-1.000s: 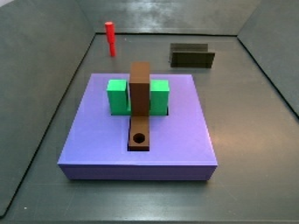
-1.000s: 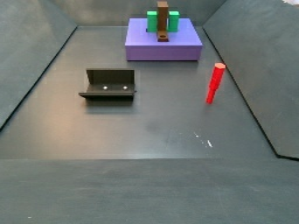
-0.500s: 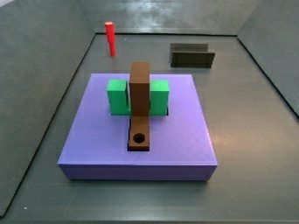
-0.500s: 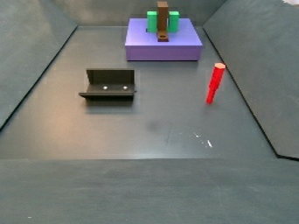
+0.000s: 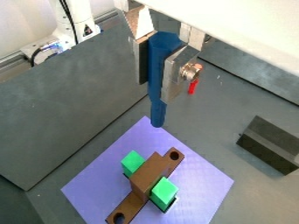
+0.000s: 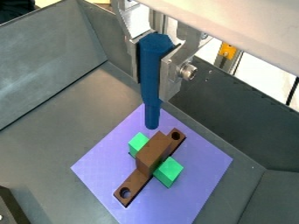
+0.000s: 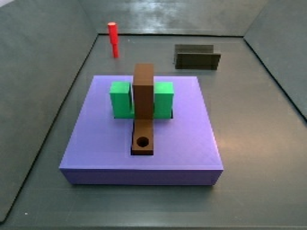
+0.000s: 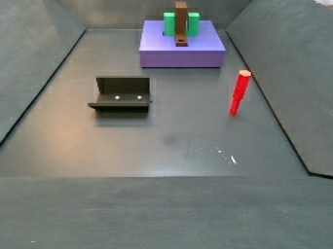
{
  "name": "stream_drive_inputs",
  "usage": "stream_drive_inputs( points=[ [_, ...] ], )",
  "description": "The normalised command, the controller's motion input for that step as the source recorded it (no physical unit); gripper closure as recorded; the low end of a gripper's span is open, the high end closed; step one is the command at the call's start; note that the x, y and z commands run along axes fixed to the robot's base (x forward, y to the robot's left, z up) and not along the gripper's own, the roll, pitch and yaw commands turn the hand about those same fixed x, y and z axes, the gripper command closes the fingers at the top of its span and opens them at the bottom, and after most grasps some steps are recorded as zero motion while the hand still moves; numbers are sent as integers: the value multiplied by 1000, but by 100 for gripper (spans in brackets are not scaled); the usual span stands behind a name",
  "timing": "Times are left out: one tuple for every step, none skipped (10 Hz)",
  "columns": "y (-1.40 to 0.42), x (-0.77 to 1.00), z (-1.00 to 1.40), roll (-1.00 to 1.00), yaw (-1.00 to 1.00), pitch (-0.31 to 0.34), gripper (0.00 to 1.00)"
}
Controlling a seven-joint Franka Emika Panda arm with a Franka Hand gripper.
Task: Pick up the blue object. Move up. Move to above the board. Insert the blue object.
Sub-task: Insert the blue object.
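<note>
The gripper [image 5: 163, 66], seen only in the wrist views, is clamped on the blue rod [image 6: 151, 83], held upright high above the board [image 6: 152, 164]. If misaligned with the hole [image 6: 176, 138], the rod could jam beside it.

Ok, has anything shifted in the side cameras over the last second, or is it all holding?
Nothing visibly moved in either side view. The red upright rod, the dark L-shaped fixture, the purple platform and the brown board with a hole between the green blocks sit where they were. The gripper shows only in the wrist views, fingers shut on the blue object above the platform.
</note>
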Motion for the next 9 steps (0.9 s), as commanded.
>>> stream_drive_inputs(
  points=[
    [0, 0, 0, -19, 0, 0, 100],
    [-23, -17, 0, 3, 0, 0, 100],
    [-280, -31, 0, 371, -34, 11, 100],
    [-597, 0, 26, 500, -3, 73, 100],
    [-740, 0, 51, 387, 37, 0, 100],
    [-720, 9, 9, 314, 117, 0, 100],
    [-729, 66, 14, 230, 166, -24, 100],
    [-563, 0, 0, 187, 134, -47, 100],
    [-237, 0, 0, 183, 0, 0, 100]
  ],
)
